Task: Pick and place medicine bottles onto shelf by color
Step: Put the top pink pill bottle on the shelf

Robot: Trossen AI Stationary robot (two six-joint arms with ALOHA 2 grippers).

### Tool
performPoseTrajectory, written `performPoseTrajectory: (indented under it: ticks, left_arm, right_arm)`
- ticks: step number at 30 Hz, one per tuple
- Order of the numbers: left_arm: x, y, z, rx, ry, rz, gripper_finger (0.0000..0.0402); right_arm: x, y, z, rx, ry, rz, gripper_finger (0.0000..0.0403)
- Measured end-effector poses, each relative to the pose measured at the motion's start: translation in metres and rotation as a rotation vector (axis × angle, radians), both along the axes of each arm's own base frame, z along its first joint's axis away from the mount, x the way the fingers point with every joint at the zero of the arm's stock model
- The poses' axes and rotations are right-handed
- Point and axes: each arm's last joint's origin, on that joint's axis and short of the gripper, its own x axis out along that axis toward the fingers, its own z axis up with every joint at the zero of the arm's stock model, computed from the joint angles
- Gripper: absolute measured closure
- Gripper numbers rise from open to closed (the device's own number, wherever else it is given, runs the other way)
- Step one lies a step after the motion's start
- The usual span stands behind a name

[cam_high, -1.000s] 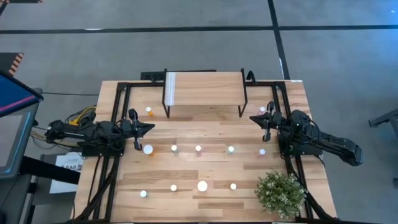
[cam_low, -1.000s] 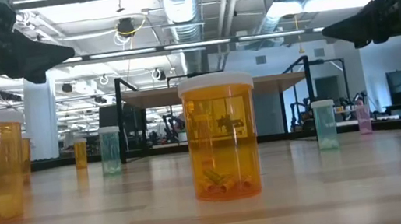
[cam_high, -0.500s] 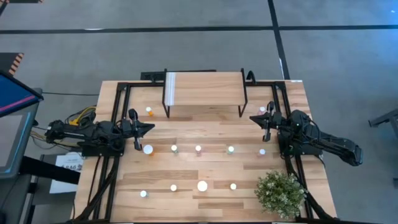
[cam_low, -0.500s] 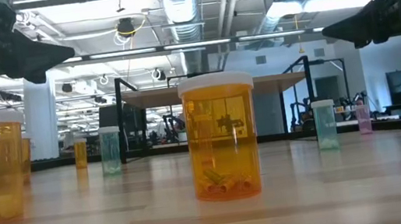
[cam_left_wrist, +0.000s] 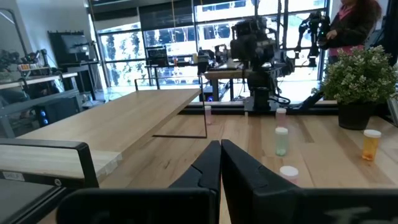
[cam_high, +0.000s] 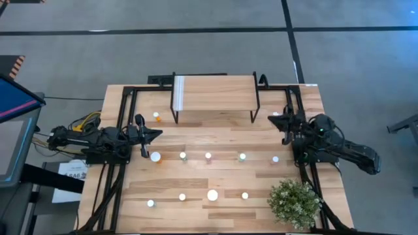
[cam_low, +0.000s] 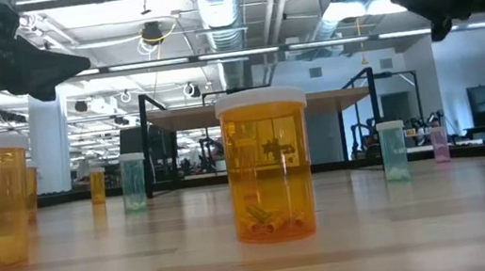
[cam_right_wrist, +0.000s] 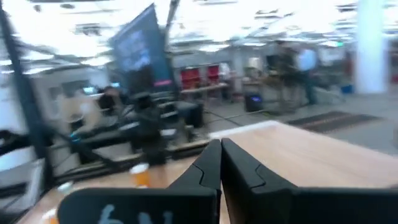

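Both grippers hang above the wooden table (cam_high: 215, 173) with their fingers pressed together and nothing between them. On the left side, the left gripper (cam_high: 159, 133) points inward from the table's edge, near an orange bottle (cam_high: 157, 117) by the shelf's left leg and a larger white-capped bottle (cam_high: 155, 156) just in front of it. In the middle at the back stands the shelf (cam_high: 215, 90), a light plank on thin black legs with a white panel at its left end; no bottle shows on its top. In front of it the medicine bottles stand upright and apart in two loose rows: a middle row (cam_high: 208, 156) and a front row whose largest cap (cam_high: 212, 194) sits near the centre. At table height that big one is an orange bottle (cam_low: 269, 165), with teal bottles (cam_low: 134, 181) farther back. On the right, the right gripper (cam_high: 272, 118) hovers just off the shelf's right legs, above a small bottle (cam_high: 275, 158) on that side. A bushy green plant (cam_high: 295, 202) fills the front right corner.
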Motion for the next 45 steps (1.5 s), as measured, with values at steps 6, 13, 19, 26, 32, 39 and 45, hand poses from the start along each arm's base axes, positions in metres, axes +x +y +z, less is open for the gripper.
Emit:
performPoseTrajectory:
  ticks: [6,13,19,26,32,39,45]
  left_arm:
    - [0.0,0.0,0.0,0.0,0.0,0.0,0.0401]
    - [0.0,0.0,0.0,0.0,0.0,0.0,0.0401]
    - [0.0,0.0,0.0,0.0,0.001,0.0,0.0401]
    - [0.0,0.0,0.0,0.0,0.001,0.0,0.0401]
    - [0.0,0.0,0.0,0.0,0.0,0.0,0.0401]
    - [0.0,0.0,0.0,0.0,0.001,0.0,0.0401]
    - [0.0,0.0,0.0,0.0,0.001,0.0,0.0401]
  right_arm:
    - [-0.012,-0.002,0.021,0.083,0.211,-0.219,0.0343]
    - [-0.008,-0.006,0.021,0.245,0.332,-0.307,0.0308]
    - [0.004,-0.012,0.011,0.35,0.433,-0.337,0.0259]
    - [0.01,-0.018,0.005,0.363,0.505,-0.476,0.0178]
    - [0.011,-0.023,-0.005,0.423,0.568,-0.631,0.015]
    - [0.014,-0.027,-0.019,0.576,0.623,-0.76,0.0149]
    - [0.017,-0.035,-0.028,0.632,0.686,-0.829,0.0149]
